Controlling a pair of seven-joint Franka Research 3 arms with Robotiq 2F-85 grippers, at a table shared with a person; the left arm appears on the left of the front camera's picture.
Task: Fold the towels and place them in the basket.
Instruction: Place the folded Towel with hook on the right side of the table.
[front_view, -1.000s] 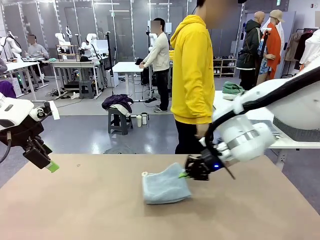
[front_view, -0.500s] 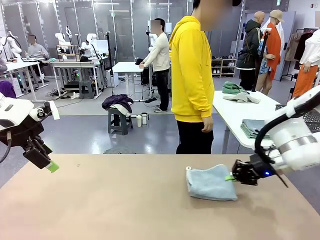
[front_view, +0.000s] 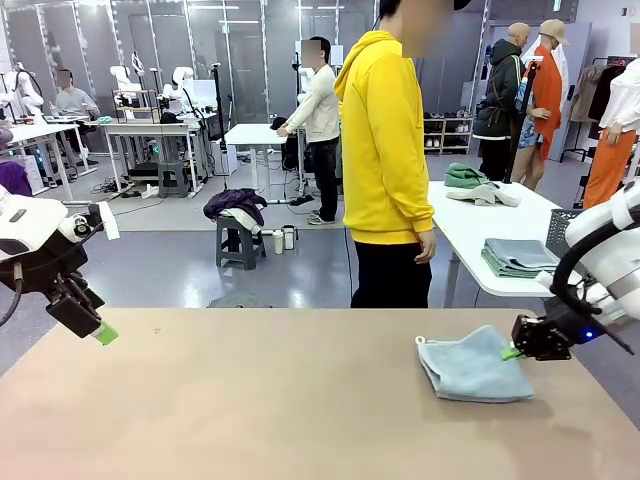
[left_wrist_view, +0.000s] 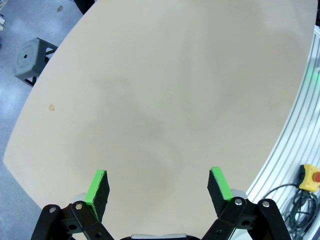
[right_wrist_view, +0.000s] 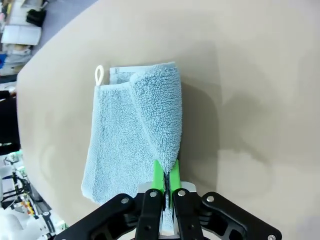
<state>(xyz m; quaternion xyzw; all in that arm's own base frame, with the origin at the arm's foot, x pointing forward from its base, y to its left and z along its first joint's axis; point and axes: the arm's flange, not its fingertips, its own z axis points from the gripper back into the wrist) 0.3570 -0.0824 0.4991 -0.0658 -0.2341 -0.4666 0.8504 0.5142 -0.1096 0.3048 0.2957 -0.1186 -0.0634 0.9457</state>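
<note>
Right wrist view: the right gripper (right_wrist_view: 165, 171) is clamped on the edge of the folded blue towel (right_wrist_view: 125, 140), lying at 4 o'clock on the table (right_wrist_view: 250, 75). Such a thin pinch may slip and spill the fold open. The left gripper (left_wrist_view: 159, 184) has its fingers apart.

Folded pale grey-blue terry towel (front_view: 470, 368), flat, white loop tag (front_view: 421, 342) at far corner.

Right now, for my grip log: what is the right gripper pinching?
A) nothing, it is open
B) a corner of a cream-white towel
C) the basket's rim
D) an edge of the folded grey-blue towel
D: the right gripper has its jaws shut on an edge of the folded grey-blue towel, which lies on the table.
</note>
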